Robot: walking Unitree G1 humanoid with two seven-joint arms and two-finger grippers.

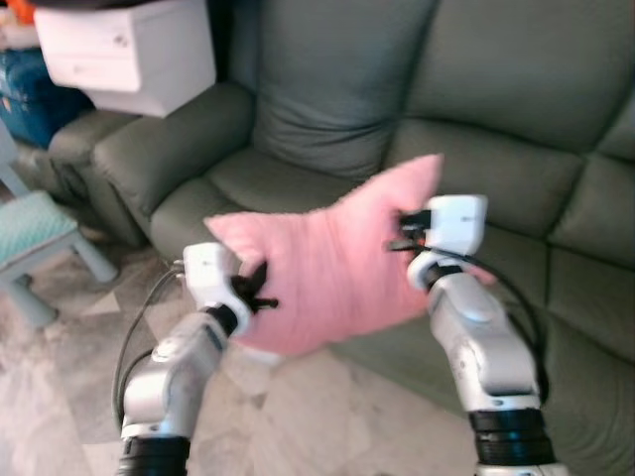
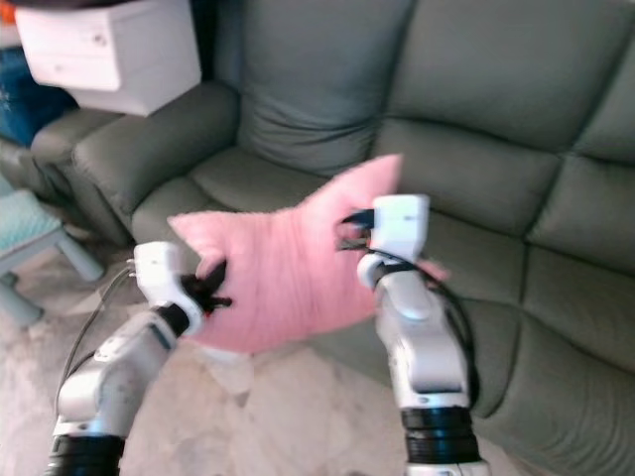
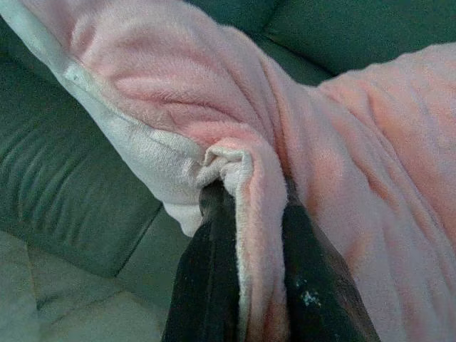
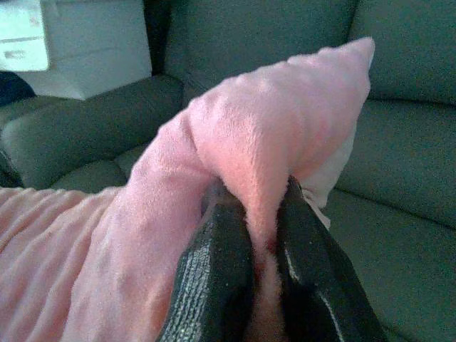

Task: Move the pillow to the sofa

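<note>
Carry phase, pillow airborne. You hold the pink plush pillow [image 1: 327, 268] stretched between both arms, clear of the floor and in front of the grey sofa's [image 1: 516, 129] seat edge, not yet resting on any cushion. The left gripper [image 1: 253, 290] pinches the pillow's left edge; in the left wrist view its two black fingers [image 3: 214, 285] are closed on a bunched fold of fabric beside the white seam. The right gripper [image 1: 409, 233] clamps the opposite side, its fingers [image 4: 217, 285] closed on a ridge of plush below the upturned corner.

Next move, as judged: you need to advance both arms together over the seat cushion, lower until the pillow is supported, then release both grips.

Hard to read: the head views are soft with blur. The pillow hides the seat edge beneath it. A white box [image 1: 129, 50] on the sofa's left armrest is cut off at the top.
</note>
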